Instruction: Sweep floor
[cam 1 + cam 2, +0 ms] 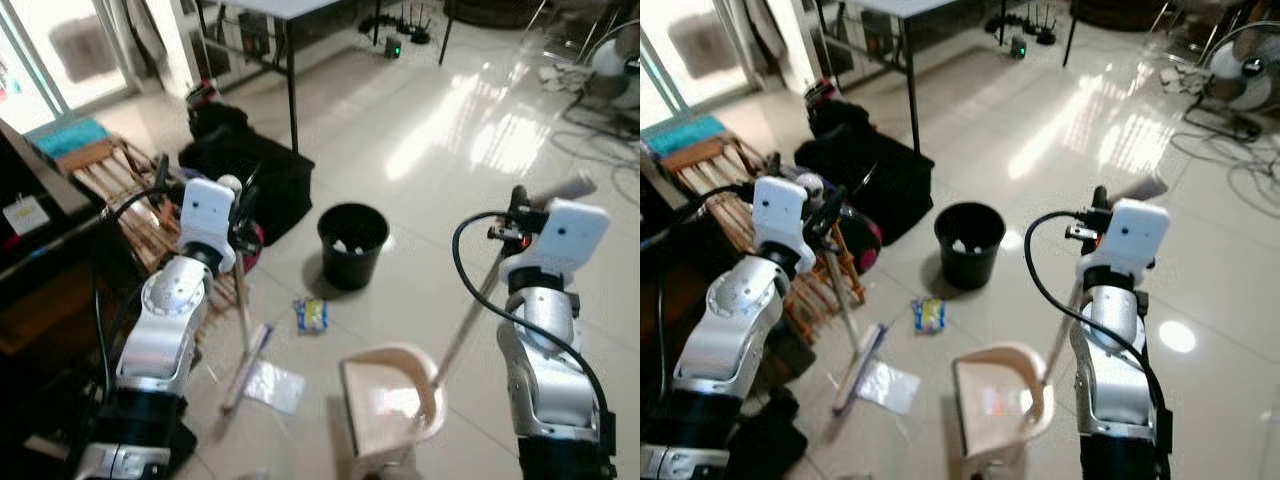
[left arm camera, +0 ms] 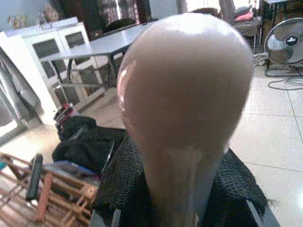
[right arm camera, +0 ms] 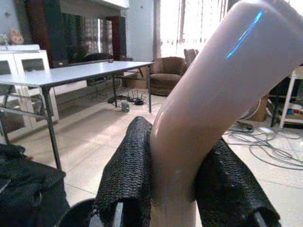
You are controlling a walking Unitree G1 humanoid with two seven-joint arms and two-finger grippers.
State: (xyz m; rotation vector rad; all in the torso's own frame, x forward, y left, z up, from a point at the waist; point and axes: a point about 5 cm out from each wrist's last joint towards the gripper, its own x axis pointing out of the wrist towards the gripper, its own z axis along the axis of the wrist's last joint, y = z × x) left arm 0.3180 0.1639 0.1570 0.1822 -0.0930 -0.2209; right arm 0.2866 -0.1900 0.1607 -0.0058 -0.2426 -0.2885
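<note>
Broom (image 1: 243, 330) — pinched in left gripper (image 1: 243, 215) | dustpan (image 1: 392, 400) handle — pinched in right gripper (image 1: 517, 215)

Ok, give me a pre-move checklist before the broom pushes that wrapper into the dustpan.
1. Left gripper closed on the broom handle: ok.
2. Right gripper closed on the dustpan handle: ok.
3. Dustpan on the floor, mouth facing the broom head: ok.
4. Broom head behind the wrapper: not ok, the wrapper lies farther out, toward the black bin.
5. Clear plastic sheet lying between broom head and dustpan: ok.
6. Broom bristles touching the floor: cannot tell.
</note>
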